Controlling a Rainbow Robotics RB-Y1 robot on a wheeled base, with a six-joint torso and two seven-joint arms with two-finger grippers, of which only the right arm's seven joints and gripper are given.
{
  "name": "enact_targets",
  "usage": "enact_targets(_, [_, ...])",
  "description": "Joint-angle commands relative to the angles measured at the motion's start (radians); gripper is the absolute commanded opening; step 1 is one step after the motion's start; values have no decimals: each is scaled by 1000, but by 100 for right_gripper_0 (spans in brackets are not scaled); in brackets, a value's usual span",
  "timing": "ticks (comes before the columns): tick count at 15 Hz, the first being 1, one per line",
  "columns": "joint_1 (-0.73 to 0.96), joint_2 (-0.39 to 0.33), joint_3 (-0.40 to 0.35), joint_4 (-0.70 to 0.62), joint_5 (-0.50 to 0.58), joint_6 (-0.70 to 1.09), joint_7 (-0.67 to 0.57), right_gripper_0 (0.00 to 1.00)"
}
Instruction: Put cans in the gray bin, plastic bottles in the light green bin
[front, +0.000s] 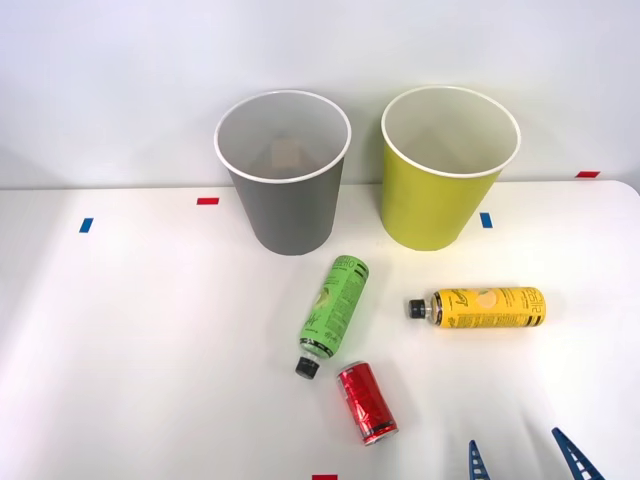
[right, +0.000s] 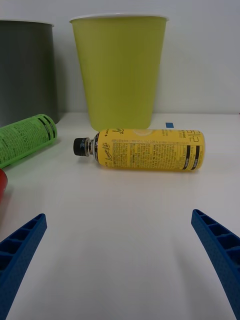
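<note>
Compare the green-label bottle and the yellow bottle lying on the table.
The green bottle lies at a slant, cap toward the robot near the red can; the yellow bottle lies crosswise, cap pointing to the robot's left. The green one sits nearer the gray bin, the yellow nearer the light green bin. Both have black caps.

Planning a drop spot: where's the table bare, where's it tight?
Bare: the white table left of the gray bin and green bottle, and the strip between the open right gripper and yellow bottle. Tight: centre, where the green bottle's cap nearly meets the red can, in front of the bins.
</note>
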Motion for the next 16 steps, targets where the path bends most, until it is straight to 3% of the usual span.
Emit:
enact_targets(1, [0, 0, 0, 0, 0, 0, 0, 100])
enact_targets(16, [0, 0, 0, 0, 0, 0, 0, 100])
